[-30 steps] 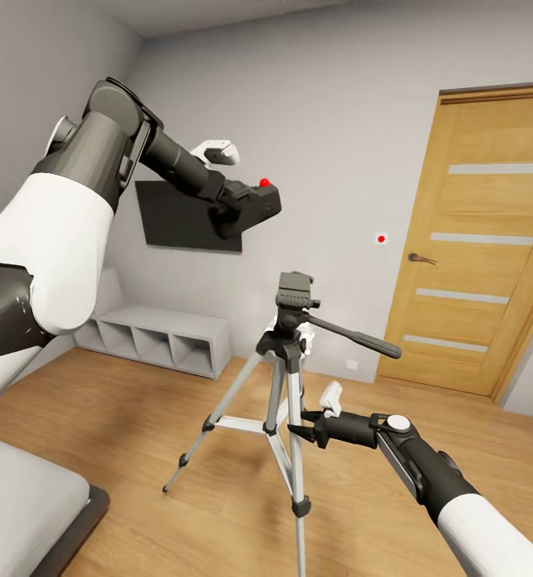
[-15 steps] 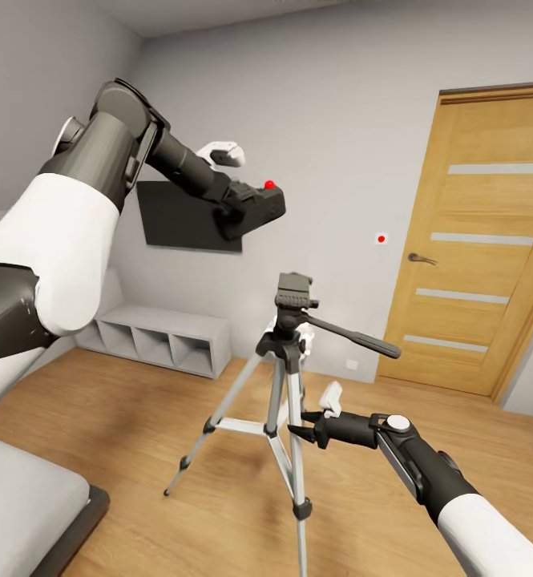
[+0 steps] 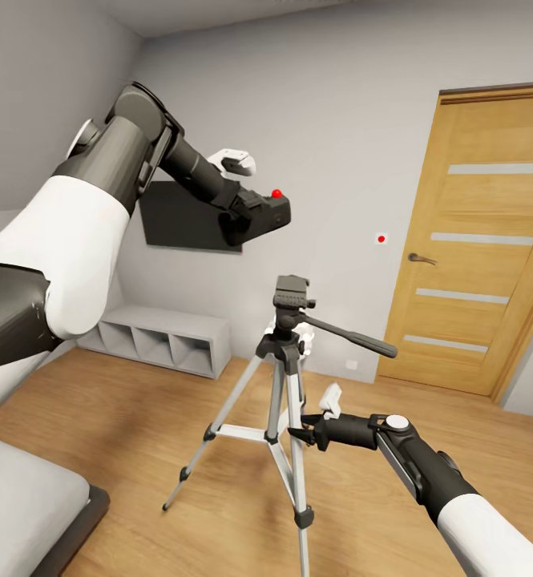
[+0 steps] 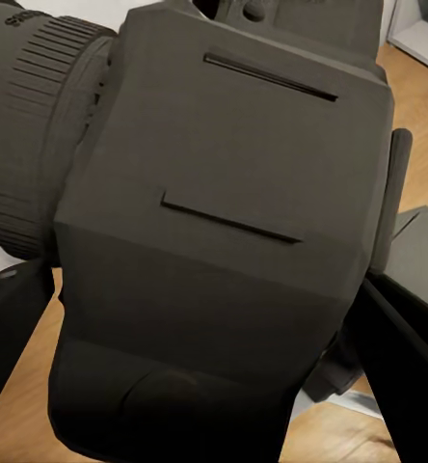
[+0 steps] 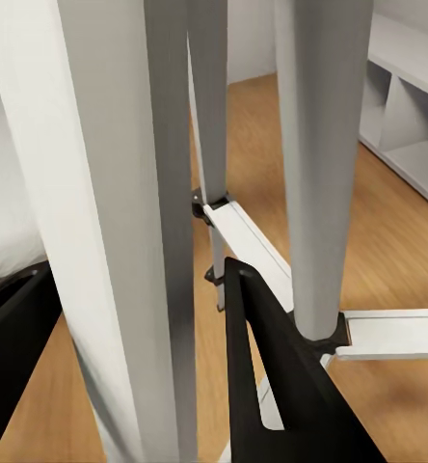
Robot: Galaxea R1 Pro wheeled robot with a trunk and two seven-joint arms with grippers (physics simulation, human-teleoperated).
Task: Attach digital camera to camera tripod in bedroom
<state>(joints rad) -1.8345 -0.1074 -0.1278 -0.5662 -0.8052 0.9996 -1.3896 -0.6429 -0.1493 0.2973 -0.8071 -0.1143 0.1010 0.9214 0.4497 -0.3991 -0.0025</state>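
The digital camera (image 3: 272, 211), black with a red button, hangs in the air above and left of the camera tripod's head (image 3: 292, 292). My left gripper (image 3: 252, 216) is shut on it. The left wrist view shows the camera body (image 4: 224, 193) close up between the dark fingers (image 4: 407, 357). The camera tripod (image 3: 282, 377) stands on the wood floor with its pan handle pointing right. My right gripper (image 3: 300, 433) is low at the tripod's right, shut on one silver-white leg (image 5: 127, 241), with a finger (image 5: 272, 376) on each side of it.
A black TV (image 3: 178, 218) hangs on the grey wall behind the left arm. A low white shelf unit (image 3: 158, 336) stands under it. The oak door (image 3: 478, 240) is at the right, and a bed corner (image 3: 26, 497) lies at the lower left.
My left arm has carried the camera to the right and slightly down, closer to above the tripod head. The tripod has shifted slightly in my right gripper.
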